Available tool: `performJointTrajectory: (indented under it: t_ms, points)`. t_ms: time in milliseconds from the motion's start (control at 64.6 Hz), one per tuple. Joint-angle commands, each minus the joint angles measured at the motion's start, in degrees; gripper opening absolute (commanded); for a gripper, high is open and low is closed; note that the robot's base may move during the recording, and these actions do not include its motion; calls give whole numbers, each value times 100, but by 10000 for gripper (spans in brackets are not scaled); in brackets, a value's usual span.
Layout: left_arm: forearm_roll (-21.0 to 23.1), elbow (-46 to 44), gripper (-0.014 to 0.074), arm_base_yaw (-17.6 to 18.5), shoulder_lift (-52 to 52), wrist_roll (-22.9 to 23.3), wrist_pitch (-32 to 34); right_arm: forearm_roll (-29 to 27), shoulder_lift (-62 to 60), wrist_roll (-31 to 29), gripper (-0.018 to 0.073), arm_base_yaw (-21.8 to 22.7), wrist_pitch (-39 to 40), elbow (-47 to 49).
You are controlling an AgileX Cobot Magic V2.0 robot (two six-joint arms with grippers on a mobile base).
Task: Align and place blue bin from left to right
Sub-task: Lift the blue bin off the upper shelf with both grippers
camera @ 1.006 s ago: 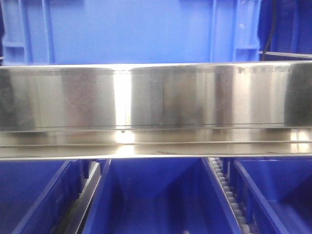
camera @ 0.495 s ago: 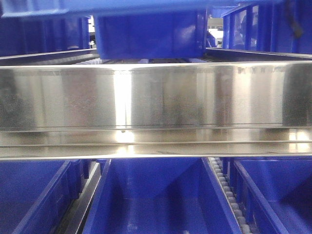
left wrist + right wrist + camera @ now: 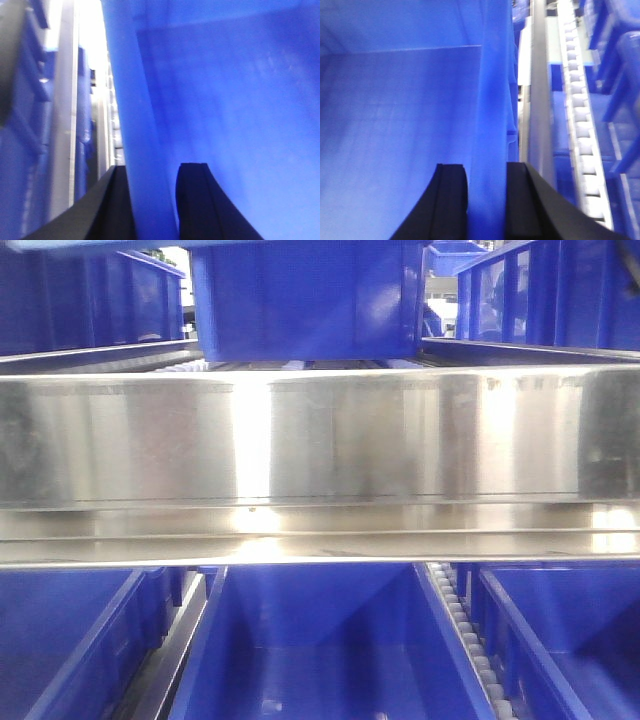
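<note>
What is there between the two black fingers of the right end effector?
A side wall of the blue bin fills that gap; the right wrist view shows it.

Front view, second ago: blue bin (image 3: 240, 100) fills whole space above steel rail (image 3: 320, 435), close to lens. Half second ago: only its lower edge spans top of frame. Now: thin sliver at top left at most. Uncovered behind: rear bin (image 3: 305, 300), side bins (image 3: 90, 305). Black cable at top right almost gone from view.
</note>
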State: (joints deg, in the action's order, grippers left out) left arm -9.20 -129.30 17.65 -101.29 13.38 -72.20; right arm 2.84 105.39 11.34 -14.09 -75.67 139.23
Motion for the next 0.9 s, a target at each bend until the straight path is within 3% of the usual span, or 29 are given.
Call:
performJointTrajectory:
  t_ms: [0,279,882]
  points:
    - [-202,-187,-16,26,170,-71,223,155,-103,-144,-78,20,570,128]
    - [-430,-467,-16,26,148,-71,223,155,-53,-154,-78,20,570,128]
    - [-419,-467,-16,26,97,-71,223,155,-60,-154,-78,20,570,128]
